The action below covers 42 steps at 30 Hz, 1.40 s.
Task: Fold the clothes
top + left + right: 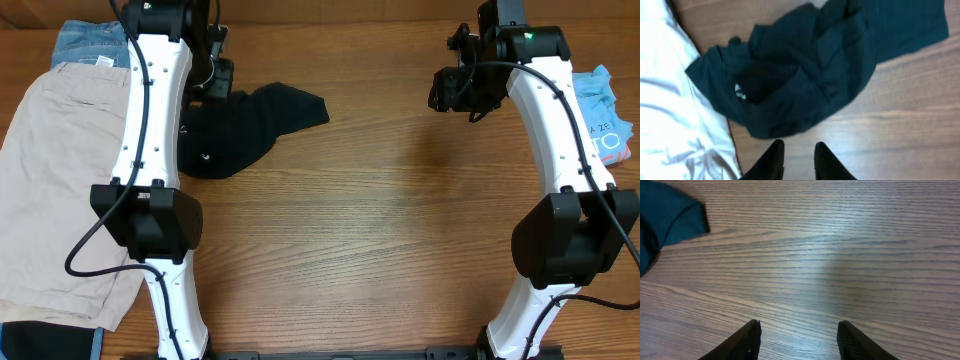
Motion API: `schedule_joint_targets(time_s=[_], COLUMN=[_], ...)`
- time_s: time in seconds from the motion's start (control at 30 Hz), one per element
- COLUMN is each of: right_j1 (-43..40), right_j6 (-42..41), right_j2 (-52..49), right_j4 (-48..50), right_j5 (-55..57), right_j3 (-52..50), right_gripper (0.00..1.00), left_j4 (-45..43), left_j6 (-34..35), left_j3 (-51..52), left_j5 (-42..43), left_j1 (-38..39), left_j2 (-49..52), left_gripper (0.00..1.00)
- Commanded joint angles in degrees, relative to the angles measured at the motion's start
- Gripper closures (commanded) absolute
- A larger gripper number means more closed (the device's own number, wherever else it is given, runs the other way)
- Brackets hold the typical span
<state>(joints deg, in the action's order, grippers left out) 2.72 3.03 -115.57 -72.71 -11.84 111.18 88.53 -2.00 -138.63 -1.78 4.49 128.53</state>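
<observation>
the folding looks barely begun, as far as these views show. the black t-shirt (255,120) lies crumpled on the wooden surface (380,230) at about 11 o'clock from its middle in the overhead view, one flap trailing out toward 3 o'clock, and the small white logo (739,92) shows among the bunched folds. no neat edge or stacked layer is visible on it, so i judge it needs spreading flat before any fold

the beige shorts (50,170) lie flat at 9 o'clock, their edge just beside the shirt. whether they count as folded i cannot tell. the blue denim (85,40) sits beyond them at 10 o'clock, partly under the shorts, and the light-blue printed tee (605,115) is bunched at the 3 o'clock edge, well apart from the rest

the left gripper (796,160) hangs over the shirt with its jaws slightly parted and nothing between them, so it is released. the right gripper (799,337) stands with jaws wide apart over bare wood, grasping nothing, a corner of the shirt showing at 10 o'clock in its wrist view

what is left, by my reading: nearly everything
</observation>
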Motion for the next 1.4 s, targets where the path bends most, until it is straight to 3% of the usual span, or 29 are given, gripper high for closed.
schedule_joint_targets(time_s=[0.0,0.43,0.87,1.37], right_j1=[0.31,0.31,0.31,0.31], right_j6=[0.2,0.17,0.2,0.17], right_j2=[0.31,0.31,0.31,0.31], right_j4=[-0.02,-1.09,-1.16,-1.18], right_j5=[-0.68,-0.7,-0.68,-0.68], right_j3=[-0.22,-0.22,-0.22,-0.22], right_gripper=[0.47,0.47,0.47,0.47], left_j4=[-2.84,-12.11,-19.56,-21.94], left_j6=[0.59,-3.19,-2.08,2.25], left_j3=[3.37,14.1,19.37,21.88], left_j5=[0.63,0.79,1.05,-7.56], left_j1=[0.07,1.01,3.08,3.1], left_j2=[-0.87,6.49,7.15,7.13], left_gripper=[0.73,0.72,0.67,0.73])
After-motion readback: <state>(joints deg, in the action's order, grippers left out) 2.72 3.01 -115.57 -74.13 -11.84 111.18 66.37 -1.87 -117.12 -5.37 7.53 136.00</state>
